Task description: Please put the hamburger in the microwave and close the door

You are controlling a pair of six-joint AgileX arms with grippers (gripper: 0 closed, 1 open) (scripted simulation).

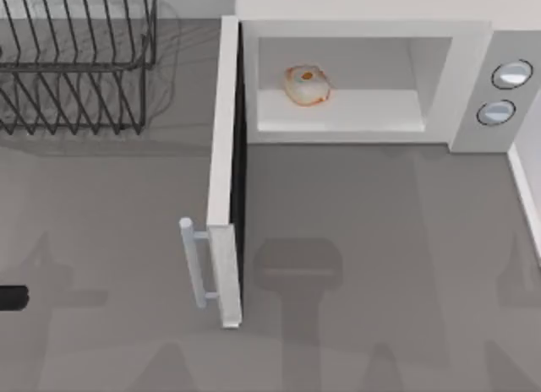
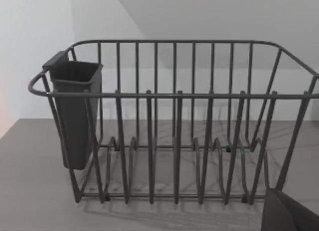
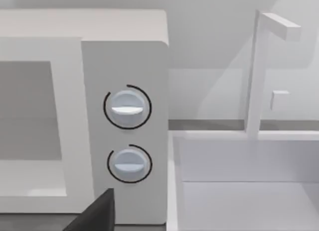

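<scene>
Top view: the hamburger (image 1: 308,85) already sits inside the microwave (image 1: 363,29), on the cavity floor toward its left half, well back from the front lip. What remains is the door (image 1: 226,155), which stands fully swung out, roughly square to the oven front, hinged at the cavity's left edge and reaching toward the near side of the table (image 1: 380,240). Its dark inner face looks right, toward the open floor in front of the cavity; its pale bar handle (image 1: 193,265) sits on the outer face, looking left, near the free end. That is the relation the coming move turns on: to shut it, the free end must sweep rightward and back toward the knobs (image 1: 512,73), so the push has to come from the door's left, outer side. A dark stub of the left arm (image 1: 12,297) shows at the table's left edge, about level with the handle and on that outer side, so by my reckoning the left arm is the better placed, nothing lying between it and the handle. Left wrist view faces a wire dish rack (image 2: 174,126) with a dark cup holder (image 2: 75,111) hung on one end; whether the left tool is apart or together I cannot tell. Right wrist view faces the knob panel (image 3: 127,141), with a white sink (image 3: 239,191) beside it; the right tool's state likewise cannot be told.
</scene>
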